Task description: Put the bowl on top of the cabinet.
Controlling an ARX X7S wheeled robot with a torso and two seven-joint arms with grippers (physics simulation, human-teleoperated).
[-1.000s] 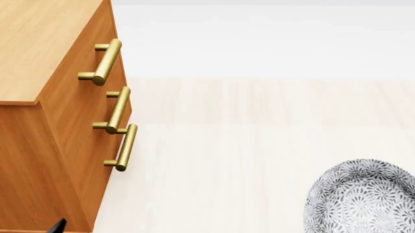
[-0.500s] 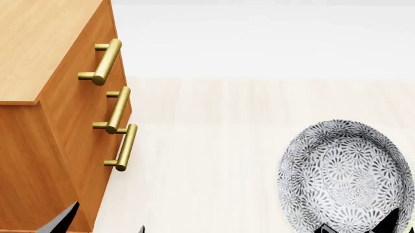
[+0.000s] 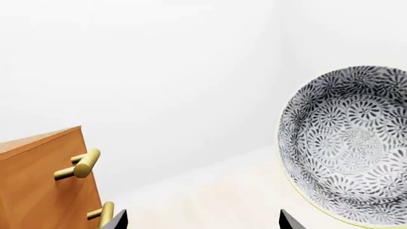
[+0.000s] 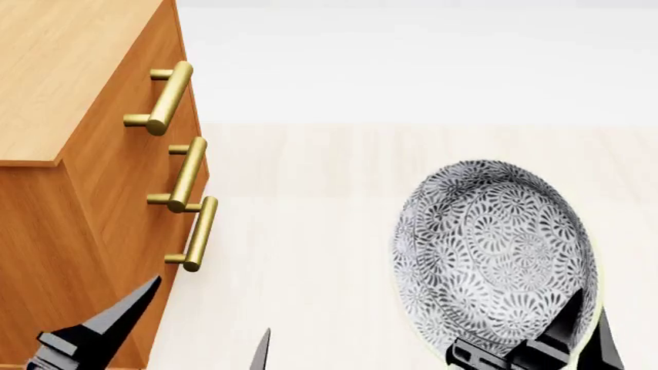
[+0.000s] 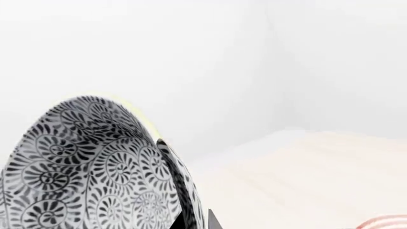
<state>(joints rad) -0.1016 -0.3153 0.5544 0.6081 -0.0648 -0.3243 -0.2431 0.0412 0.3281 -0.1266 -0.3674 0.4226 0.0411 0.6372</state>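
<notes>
Right gripper low at right, fingers clamped on the bowl rim, bowl tipped up on edge, in the air, well right of the cabinet. Left gripper low beside cabinet front, fingers spread wide, empty.

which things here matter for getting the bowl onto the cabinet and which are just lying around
Part of the job: the bowl, pinched at its rim by the right gripper; the left gripper, open and empty; the cabinet.

Just there: a red-ringed plate edge.
</notes>
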